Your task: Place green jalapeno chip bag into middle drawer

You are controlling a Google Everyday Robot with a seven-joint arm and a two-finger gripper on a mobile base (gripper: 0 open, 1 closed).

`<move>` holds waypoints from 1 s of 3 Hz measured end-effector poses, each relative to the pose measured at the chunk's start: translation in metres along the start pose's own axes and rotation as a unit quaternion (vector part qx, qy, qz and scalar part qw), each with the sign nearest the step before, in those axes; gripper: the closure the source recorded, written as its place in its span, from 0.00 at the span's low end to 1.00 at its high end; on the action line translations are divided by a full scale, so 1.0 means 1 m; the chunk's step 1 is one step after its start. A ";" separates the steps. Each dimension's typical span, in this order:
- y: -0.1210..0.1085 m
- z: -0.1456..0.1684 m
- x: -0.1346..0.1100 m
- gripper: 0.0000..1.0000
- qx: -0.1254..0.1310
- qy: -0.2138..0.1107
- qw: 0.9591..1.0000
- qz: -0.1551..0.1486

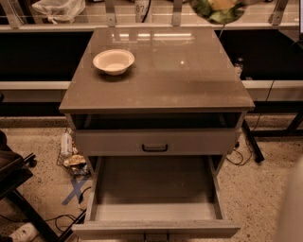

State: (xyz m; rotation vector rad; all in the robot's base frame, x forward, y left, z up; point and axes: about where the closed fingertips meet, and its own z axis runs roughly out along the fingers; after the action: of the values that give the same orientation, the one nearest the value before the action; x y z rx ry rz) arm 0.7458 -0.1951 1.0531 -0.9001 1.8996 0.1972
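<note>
Hanging at the top edge, the end effector [221, 4] grips the green jalapeno chip bag [227, 16].

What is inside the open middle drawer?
The middle drawer shows only its bare grey bottom; its rear is hidden under the drawer above. The pincer holds the green jalapeno chip bag at the picture's top edge.

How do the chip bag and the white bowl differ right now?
The green jalapeno chip bag is green; the white bowl is cream-white and round. The bag hangs at the top edge in the gripper, mostly cropped; the bowl rests on the cabinet top. Neither is in the open middle drawer.
</note>
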 end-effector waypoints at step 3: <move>0.097 -0.151 0.065 1.00 0.011 -0.020 0.993 0.115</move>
State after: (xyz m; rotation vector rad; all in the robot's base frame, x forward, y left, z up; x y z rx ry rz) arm 0.5587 -0.2332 1.0516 -0.6561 1.9621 0.3310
